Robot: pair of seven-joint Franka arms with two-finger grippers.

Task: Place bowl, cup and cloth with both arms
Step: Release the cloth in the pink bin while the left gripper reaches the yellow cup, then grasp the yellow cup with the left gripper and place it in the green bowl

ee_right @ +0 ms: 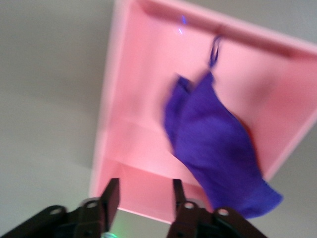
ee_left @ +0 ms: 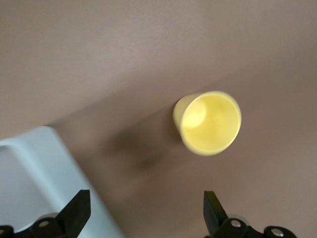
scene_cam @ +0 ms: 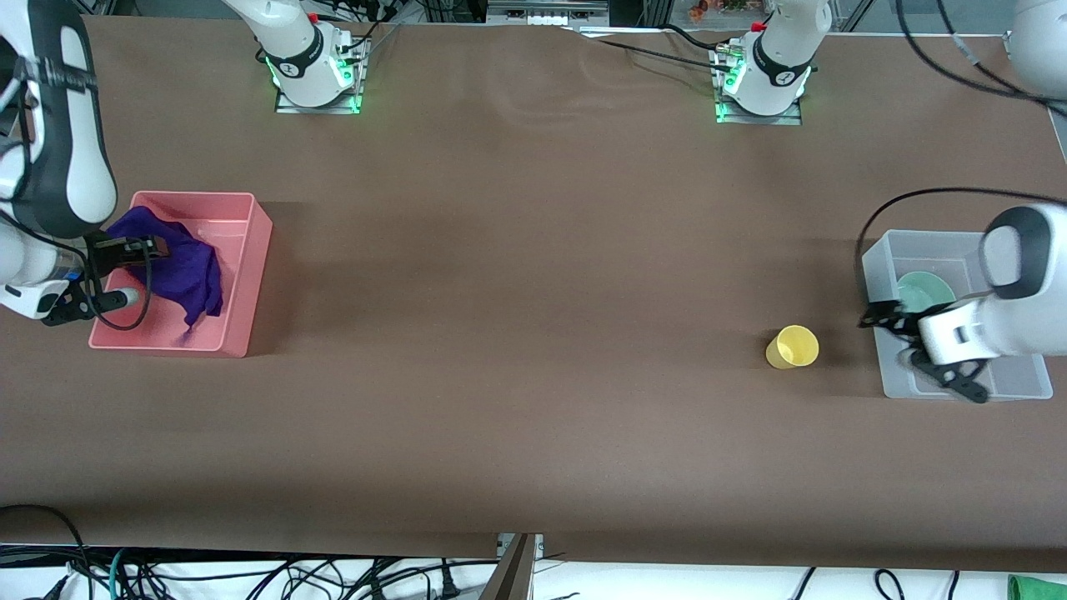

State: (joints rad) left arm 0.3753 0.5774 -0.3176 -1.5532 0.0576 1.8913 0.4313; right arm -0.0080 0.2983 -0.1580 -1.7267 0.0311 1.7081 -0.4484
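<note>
The purple cloth point(scene_cam: 187, 271) lies crumpled in the pink bin point(scene_cam: 250, 250) at the right arm's end of the table. In the right wrist view the cloth point(ee_right: 218, 148) has one end over the bin's rim point(ee_right: 106, 124). My right gripper point(scene_cam: 154, 247) is open and empty over that bin's edge point(ee_right: 144, 198). The teal-green bowl point(scene_cam: 925, 292) sits in the clear grey bin point(scene_cam: 884, 258) at the left arm's end. The yellow cup point(scene_cam: 792, 347) stands upright on the table beside that bin. My left gripper point(scene_cam: 875, 318) is open and empty over the bin's edge, short of the cup point(ee_left: 208, 123); its own view shows it point(ee_left: 146, 213).
The brown table point(scene_cam: 533, 333) stretches wide between the two bins. The grey bin's corner point(ee_left: 29, 173) shows by one left finger. Cables hang along the table's edge nearest the front camera.
</note>
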